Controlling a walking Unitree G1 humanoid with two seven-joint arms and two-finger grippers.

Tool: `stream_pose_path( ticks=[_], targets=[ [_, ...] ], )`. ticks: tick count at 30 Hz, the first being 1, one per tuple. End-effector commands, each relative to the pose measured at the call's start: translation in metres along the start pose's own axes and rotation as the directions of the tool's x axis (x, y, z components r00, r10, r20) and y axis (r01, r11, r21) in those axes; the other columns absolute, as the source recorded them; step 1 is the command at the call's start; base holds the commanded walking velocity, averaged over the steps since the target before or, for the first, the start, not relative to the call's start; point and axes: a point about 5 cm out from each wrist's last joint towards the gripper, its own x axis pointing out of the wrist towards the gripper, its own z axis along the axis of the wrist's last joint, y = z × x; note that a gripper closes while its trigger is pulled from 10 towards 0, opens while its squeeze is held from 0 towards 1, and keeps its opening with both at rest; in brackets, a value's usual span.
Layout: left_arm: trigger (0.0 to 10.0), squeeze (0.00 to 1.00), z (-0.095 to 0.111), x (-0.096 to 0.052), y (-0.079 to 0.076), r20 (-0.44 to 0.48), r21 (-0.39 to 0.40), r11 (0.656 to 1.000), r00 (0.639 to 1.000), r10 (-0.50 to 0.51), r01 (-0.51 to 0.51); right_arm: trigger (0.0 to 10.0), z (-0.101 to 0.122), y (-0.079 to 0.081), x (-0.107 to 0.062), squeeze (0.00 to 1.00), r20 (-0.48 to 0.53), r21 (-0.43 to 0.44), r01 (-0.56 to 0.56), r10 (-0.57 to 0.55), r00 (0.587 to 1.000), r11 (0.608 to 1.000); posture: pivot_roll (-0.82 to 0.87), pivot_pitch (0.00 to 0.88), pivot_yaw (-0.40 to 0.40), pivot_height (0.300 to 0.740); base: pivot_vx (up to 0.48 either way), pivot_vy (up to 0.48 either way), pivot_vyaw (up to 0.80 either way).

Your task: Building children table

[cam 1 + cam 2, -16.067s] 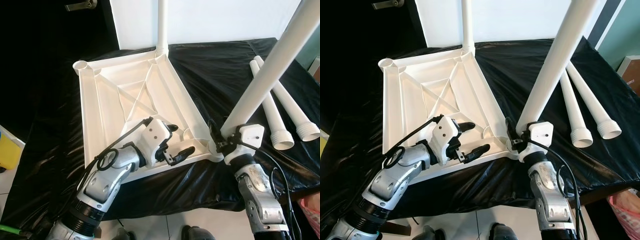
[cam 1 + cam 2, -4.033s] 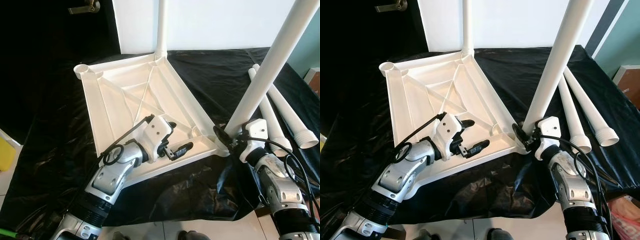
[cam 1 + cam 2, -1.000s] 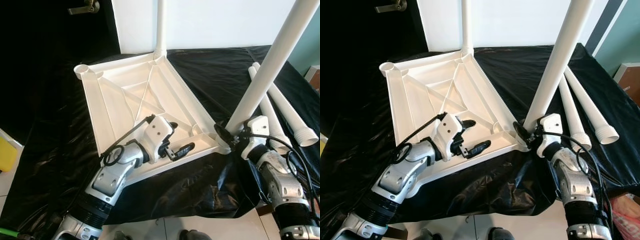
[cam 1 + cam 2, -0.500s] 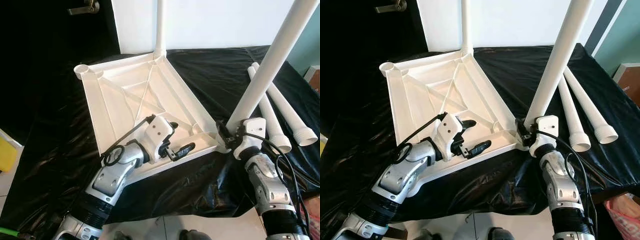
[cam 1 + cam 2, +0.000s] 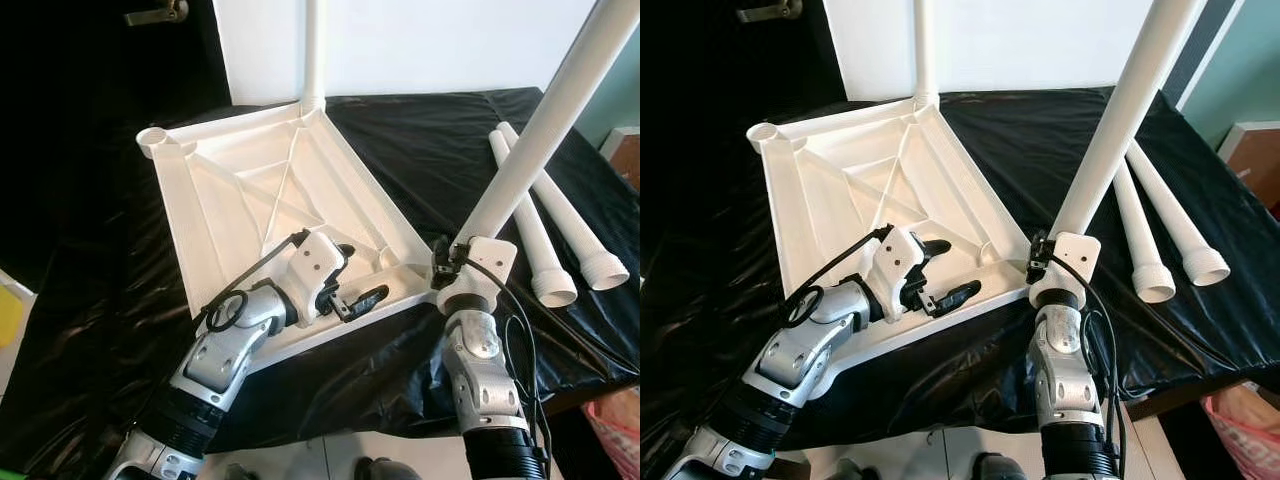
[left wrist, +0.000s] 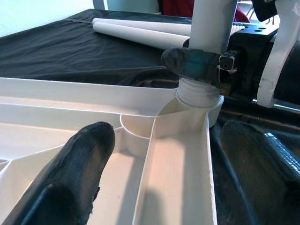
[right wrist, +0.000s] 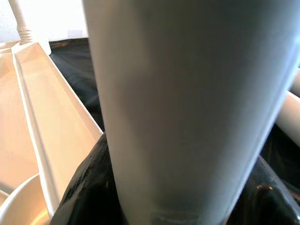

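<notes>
The left gripper (image 5: pixel 352 297), fingers apart, braces the near rim of the inverted white tabletop (image 5: pixel 250 190), which lies on the black plastic sheet (image 5: pixel 420 150). At 3 o'clock from it, the right gripper (image 5: pixel 447 262) is clamped on the base of a white table leg (image 5: pixel 540 125). The leg's threaded end sits in the near right corner socket (image 6: pixel 199 96), long axis rising toward 1 o'clock, so the right arm should drive the threading. Beyond, two loose legs (image 5: pixel 560 215) lie at 3 o'clock. A fitted leg (image 5: pixel 313 50) stands at the far corner, and an empty socket (image 5: pixel 153 136) is at 10 o'clock.
</notes>
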Motion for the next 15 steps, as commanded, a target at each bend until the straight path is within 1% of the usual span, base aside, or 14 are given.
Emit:
stream_pose_path(
  ticks=[1,2,8,11,12,13,15],
  targets=[
    [10.0,0.00,-0.001,0.000,-0.002,-0.010,0.000,1.000,1.000,-0.010,0.010,10.0,-0.026,0.003,-0.009,0.00,-0.142,0.016,-0.025,0.027,0.990,1.000,-0.07,0.127,0.006,0.740,0.000,0.000,0.00],
    [10.0,0.00,-0.001,0.000,-0.002,-0.010,0.001,1.000,1.000,-0.009,0.009,10.0,-0.025,0.003,-0.009,1.00,-0.134,0.029,-0.034,0.037,0.990,0.999,-0.07,0.126,0.005,0.740,0.000,0.000,0.00],
    [10.0,0.00,-0.001,0.000,-0.002,-0.008,0.000,1.000,1.000,-0.006,0.006,10.0,-0.016,0.006,-0.009,1.00,-0.091,0.024,-0.061,0.063,0.994,0.998,-0.08,0.123,0.002,0.740,0.000,0.000,0.00],
    [10.0,0.00,-0.001,0.000,-0.003,-0.007,-0.001,1.000,1.000,-0.005,0.005,10.0,-0.011,-0.003,-0.003,1.00,-0.059,0.018,-0.144,0.145,0.988,0.989,-0.08,0.119,0.002,0.740,0.000,0.000,0.00],
    [10.0,0.00,-0.001,0.000,-0.003,-0.007,-0.001,1.000,1.000,-0.005,0.005,10.0,-0.011,-0.003,-0.003,1.00,-0.059,0.018,-0.144,0.145,0.988,0.989,-0.08,0.119,0.002,0.740,0.000,0.000,0.00],
    [10.0,0.00,-0.001,0.000,-0.003,-0.007,-0.001,1.000,1.000,-0.005,0.005,10.0,-0.009,-0.005,-0.002,1.00,-0.055,0.016,-0.169,0.170,0.984,0.985,-0.08,0.119,0.002,0.740,0.000,0.000,0.00],
    [10.0,0.00,-0.002,0.000,-0.003,-0.008,0.001,1.000,1.000,-0.008,0.008,10.0,-0.004,-0.019,0.003,1.00,-0.033,-0.019,-0.231,0.230,0.973,0.973,-0.08,0.115,0.003,0.740,0.000,0.000,0.00]
  ],
)
